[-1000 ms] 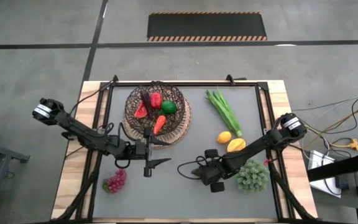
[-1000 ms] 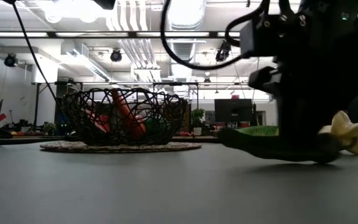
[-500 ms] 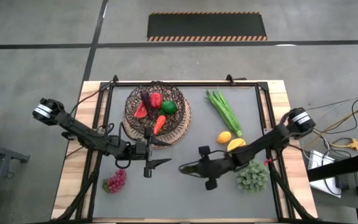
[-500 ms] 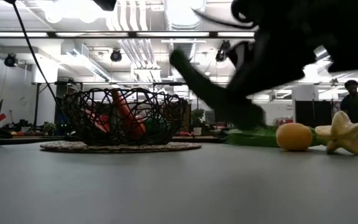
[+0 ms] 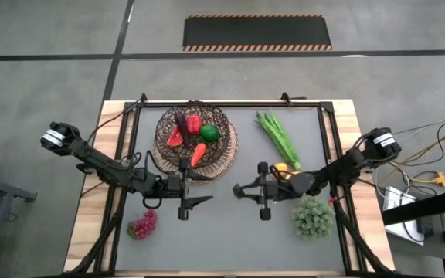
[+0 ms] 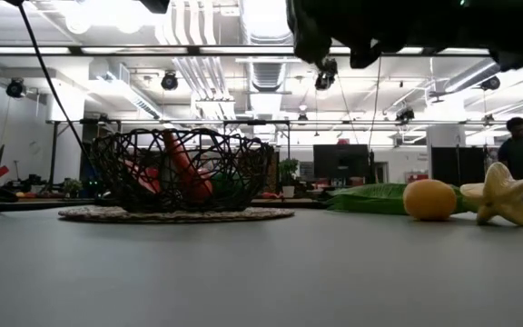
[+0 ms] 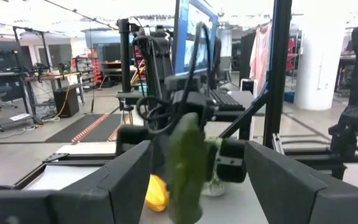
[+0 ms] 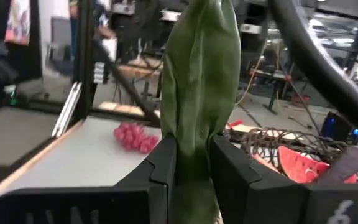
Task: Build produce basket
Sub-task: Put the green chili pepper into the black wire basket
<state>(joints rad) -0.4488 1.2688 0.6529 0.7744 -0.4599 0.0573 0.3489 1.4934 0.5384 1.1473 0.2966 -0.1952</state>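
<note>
I had the right gripper (image 5: 242,190) lifted clear of the mat in the middle of the bench, a little toward its right edge, fingers (image 8: 166,163) clamped tight on the green cucumber (image 8: 199,93), which stood straight out between them. I judged this the carrying step: a piece picked and on its way across. The left gripper (image 5: 200,201) waited level with the right one on the left half, fingers (image 7: 120,177) spread wide with nothing in them. At the front left lay the red grapes (image 5: 143,224), at the front right a frilly green bunch (image 5: 313,218). Farther back by the right arm sat the orange (image 6: 429,199) and the yellow star-shaped fruit (image 6: 502,194), then the long green stalks (image 5: 277,137) toward the back right. The basket (image 5: 195,141) stood at the back left, already holding a watermelon slice (image 5: 175,137), carrot (image 5: 198,154) and peppers. Next, as I read it, the move called for handing the cucumber over to the left gripper. I could read no writing or brand.
</note>
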